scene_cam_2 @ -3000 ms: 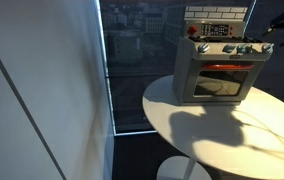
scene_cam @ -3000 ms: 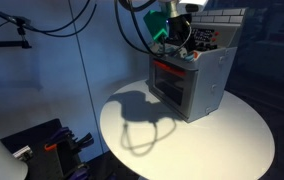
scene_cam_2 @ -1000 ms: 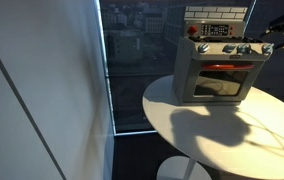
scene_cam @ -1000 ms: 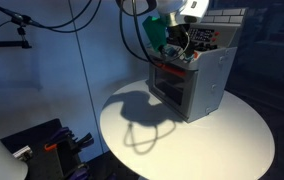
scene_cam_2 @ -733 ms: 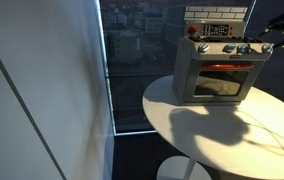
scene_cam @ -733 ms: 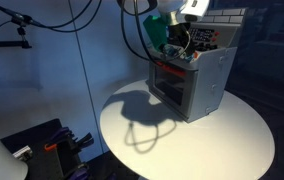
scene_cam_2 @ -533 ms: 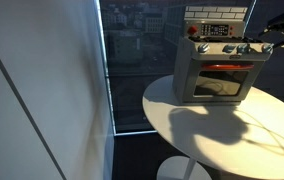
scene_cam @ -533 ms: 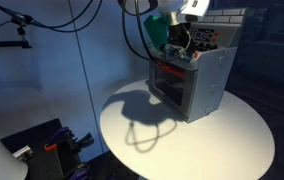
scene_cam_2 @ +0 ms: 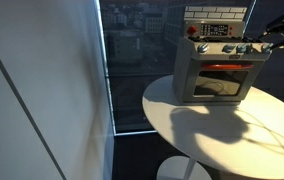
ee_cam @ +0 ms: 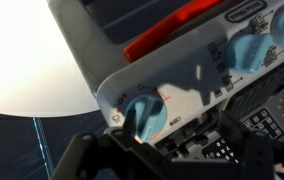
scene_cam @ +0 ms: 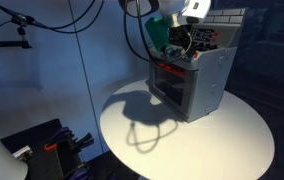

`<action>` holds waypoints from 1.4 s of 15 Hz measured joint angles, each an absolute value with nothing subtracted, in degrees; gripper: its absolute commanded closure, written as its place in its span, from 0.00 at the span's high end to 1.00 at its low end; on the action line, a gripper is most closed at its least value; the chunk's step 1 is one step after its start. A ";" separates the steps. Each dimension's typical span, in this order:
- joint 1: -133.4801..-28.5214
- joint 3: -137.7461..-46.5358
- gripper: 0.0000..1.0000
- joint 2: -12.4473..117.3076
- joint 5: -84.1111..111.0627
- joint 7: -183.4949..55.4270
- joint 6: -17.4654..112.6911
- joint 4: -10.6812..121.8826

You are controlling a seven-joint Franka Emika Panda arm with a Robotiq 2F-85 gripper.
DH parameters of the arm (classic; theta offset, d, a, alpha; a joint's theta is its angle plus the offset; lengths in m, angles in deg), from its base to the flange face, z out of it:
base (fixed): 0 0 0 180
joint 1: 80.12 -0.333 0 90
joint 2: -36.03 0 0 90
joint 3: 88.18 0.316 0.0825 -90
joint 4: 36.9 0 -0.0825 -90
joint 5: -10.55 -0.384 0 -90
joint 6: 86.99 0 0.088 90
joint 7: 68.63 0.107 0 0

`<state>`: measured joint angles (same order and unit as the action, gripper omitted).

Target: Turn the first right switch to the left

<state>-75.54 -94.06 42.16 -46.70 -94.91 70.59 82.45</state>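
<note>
A grey toy oven [scene_cam: 194,82] with a red-handled door stands on a round white table [scene_cam: 162,140]; both also show in an exterior view, the oven [scene_cam_2: 217,75] on the table [scene_cam_2: 212,135]. A row of blue knobs runs along its front panel. The end knob [ee_cam: 142,113] is in the wrist view, and shows small in an exterior view [scene_cam_2: 265,47]. My gripper [ee_cam: 167,152] is open, with one dark finger over the knob's edge and the other far off to the side. In both exterior views the gripper [scene_cam: 179,42] [scene_cam_2: 273,36] sits at the oven's top corner.
More blue knobs [ee_cam: 250,48] sit further along the panel, and a red button [scene_cam_2: 192,30] is on the oven's back panel. Cables [scene_cam: 132,30] hang behind the arm. A glass wall [scene_cam_2: 132,60] stands beside the table. Black gear [scene_cam: 42,145] lies by the arm's base.
Since three seconds ago the gripper has shifted slightly at the oven's top corner. Over the last second it has moved a little and begun to close.
</note>
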 measured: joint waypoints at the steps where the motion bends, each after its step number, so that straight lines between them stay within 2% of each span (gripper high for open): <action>1: -75.38 -94.18 0.54 42.17 -46.70 -94.91 70.70 82.59; 3: -75.14 -94.46 0.48 42.17 -46.70 -94.91 70.72 82.85; 4: -74.96 -94.56 0.49 42.17 -46.70 -94.92 70.73 82.98; 7: -74.87 -94.58 0.42 42.18 -46.70 -94.92 70.81 83.04; 9: -74.86 -94.59 0.29 42.18 -46.70 -94.92 70.99 83.09; 10: -74.86 -94.61 0.28 42.19 -46.70 -94.92 71.06 83.13; 11: -74.85 -94.63 0.13 42.19 -46.70 -94.92 71.27 83.19; 12: -74.84 -94.70 0.09 42.20 -46.70 -94.92 71.47 83.34; 13: -74.83 -94.80 0.11 42.13 -46.70 -94.92 71.66 83.43; 14: -74.83 -94.86 0.06 42.12 -46.70 -94.92 71.70 83.47; 21: -74.87 -94.96 0.07 41.80 -46.59 -94.86 71.88 83.83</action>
<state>-74.87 -94.96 41.80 -46.59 -94.86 71.88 83.83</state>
